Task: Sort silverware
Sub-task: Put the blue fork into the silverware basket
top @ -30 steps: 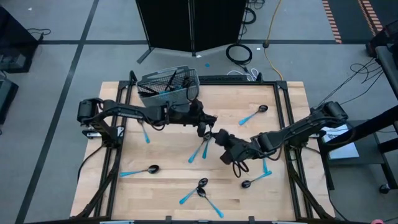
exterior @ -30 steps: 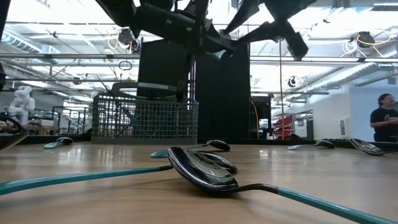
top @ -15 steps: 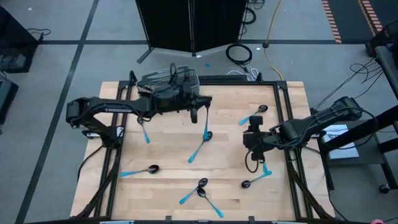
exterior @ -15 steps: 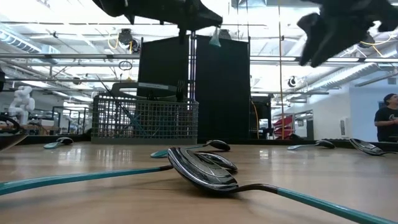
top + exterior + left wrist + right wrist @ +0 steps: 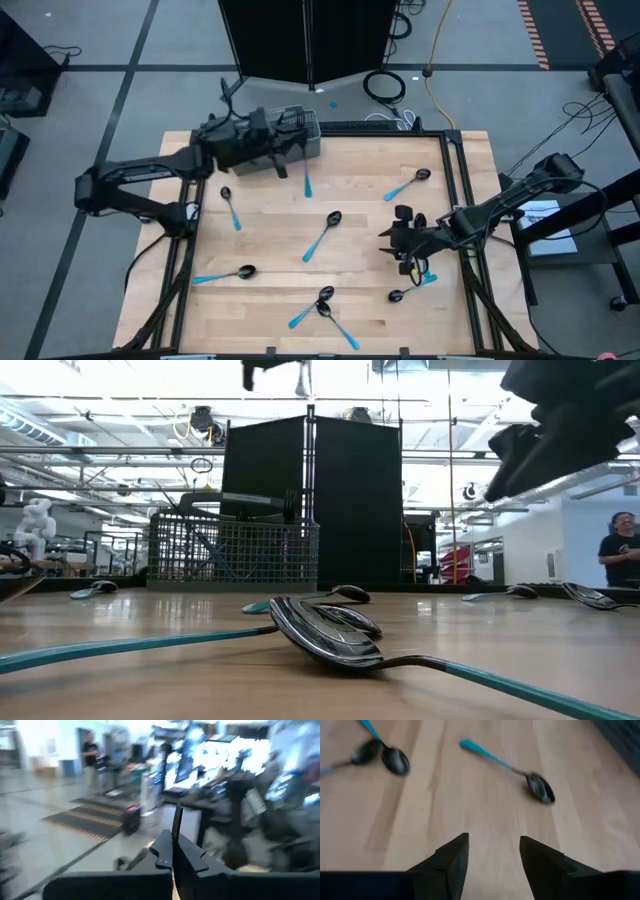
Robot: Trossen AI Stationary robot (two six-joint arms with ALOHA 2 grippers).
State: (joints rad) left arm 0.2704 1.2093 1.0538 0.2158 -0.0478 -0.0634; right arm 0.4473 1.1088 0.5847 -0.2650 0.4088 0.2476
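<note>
Carrying a blue-handled spoon [image 5: 306, 184] pinched in its closed left gripper [image 5: 296, 165] beside the mesh basket [image 5: 285, 135], the robot risks dropping it short, while the right gripper [image 5: 398, 240], fingers spread, hovers over scattered silverware [image 5: 322, 235].

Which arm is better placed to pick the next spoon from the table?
Right. Its gripper is open above the table near a loose spoon. The left gripper is shut on a utensil by the basket.
</note>
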